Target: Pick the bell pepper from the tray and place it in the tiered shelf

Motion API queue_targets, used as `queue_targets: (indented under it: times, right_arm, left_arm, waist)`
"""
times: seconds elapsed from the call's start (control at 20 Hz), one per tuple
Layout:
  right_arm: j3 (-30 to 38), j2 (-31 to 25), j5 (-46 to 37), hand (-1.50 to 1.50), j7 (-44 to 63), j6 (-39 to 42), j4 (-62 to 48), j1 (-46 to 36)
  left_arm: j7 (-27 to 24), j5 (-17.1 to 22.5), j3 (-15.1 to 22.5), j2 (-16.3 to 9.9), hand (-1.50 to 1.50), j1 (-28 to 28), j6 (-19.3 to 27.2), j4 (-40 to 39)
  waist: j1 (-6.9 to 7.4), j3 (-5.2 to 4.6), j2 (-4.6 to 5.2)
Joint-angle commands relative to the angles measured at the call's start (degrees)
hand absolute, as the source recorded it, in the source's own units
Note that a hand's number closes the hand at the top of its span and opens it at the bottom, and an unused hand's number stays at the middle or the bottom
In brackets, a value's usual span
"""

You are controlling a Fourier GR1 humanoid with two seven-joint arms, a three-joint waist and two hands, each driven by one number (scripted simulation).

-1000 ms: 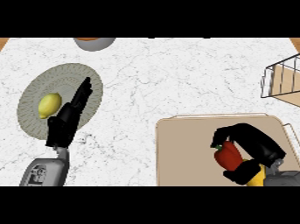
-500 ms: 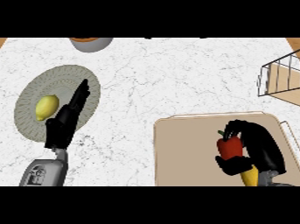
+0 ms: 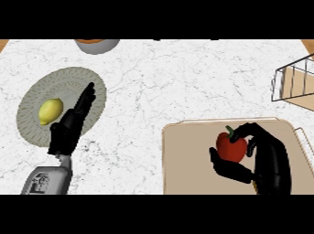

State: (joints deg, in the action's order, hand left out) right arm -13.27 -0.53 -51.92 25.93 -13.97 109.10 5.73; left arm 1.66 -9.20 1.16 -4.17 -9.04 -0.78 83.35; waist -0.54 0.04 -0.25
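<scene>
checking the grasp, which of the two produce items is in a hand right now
The red bell pepper, over the beige tray: the right hand curls round it. The yellow lemon lies free on the grey plate, beside the open left hand.

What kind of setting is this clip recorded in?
Most likely a kitchen counter: a white marble-look counter top carries a plate with a lemon, a beige tray and a wire tiered shelf.

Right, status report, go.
Right robot hand curled round the red bell pepper, over the tray. Left robot hand open over the plate beside the lemon. Tiered shelf far right; nothing between.
</scene>
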Motion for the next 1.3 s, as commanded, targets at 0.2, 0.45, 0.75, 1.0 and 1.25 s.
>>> queue_targets:
  times: [0.2,0.45,0.75,1.0,1.25]
  right_arm:
    - [-9.40,0.52,-7.51,1.50,6.44,-7.09,22.42,9.28]
    - [-8.19,0.52,-18.26,1.50,16.98,-3.09,31.46,7.80]
    - [-0.56,-1.53,-18.10,1.50,18.39,0.29,37.28,5.93]
    - [4.60,-3.00,-23.65,1.50,23.89,4.73,40.13,-1.61]
    - [13.49,-7.33,-18.61,1.50,28.74,11.24,38.14,-13.09]
  left_arm:
    - [-0.58,0.54,0.00,-0.20,0.00,0.60,-1.03,0.06]
    - [0.05,1.11,-1.56,-1.04,0.00,-1.23,-1.12,-0.55]
    - [0.11,-0.16,0.33,0.67,0.00,-0.55,-0.13,0.25]
    - [-0.96,-1.02,0.01,0.49,0.00,-0.80,0.60,-1.20]
    - [0.78,-1.02,0.86,2.24,0.00,-1.84,1.44,-0.36]
  waist:
    - [-0.27,-0.07,-0.07]
    - [-0.07,-0.11,0.09]
    - [-0.07,-0.07,0.16]
    - [-0.49,-0.20,0.12]
    - [0.17,-0.13,0.10]
